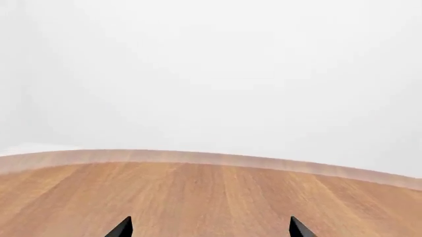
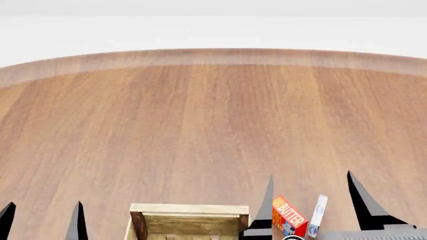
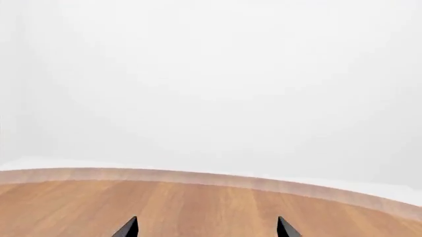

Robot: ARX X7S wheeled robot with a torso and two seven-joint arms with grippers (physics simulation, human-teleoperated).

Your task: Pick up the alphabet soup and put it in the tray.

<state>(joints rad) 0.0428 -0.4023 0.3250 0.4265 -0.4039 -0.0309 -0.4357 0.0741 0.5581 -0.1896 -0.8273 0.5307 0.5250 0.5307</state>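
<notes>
The alphabet soup can is out of view in every frame. Only the far end of the light-wood tray (image 2: 189, 210) shows, at the bottom edge of the head view. My left gripper (image 2: 42, 217) is open and empty at the bottom left of the head view, left of the tray. My right gripper (image 2: 310, 192) is open and empty at the bottom right, right of the tray. Both wrist views show mostly white wall above bare wooden table (image 1: 211, 197) with the black fingertips (image 1: 121, 229) spread wide, likewise in the right wrist view (image 3: 129, 228).
A red-and-orange butter box (image 2: 288, 216) and a thin white packet (image 2: 317, 215) lie between my right gripper's fingers at the bottom of the head view. The round wooden table (image 2: 213, 125) stretches ahead to its curved far edge, with white wall beyond.
</notes>
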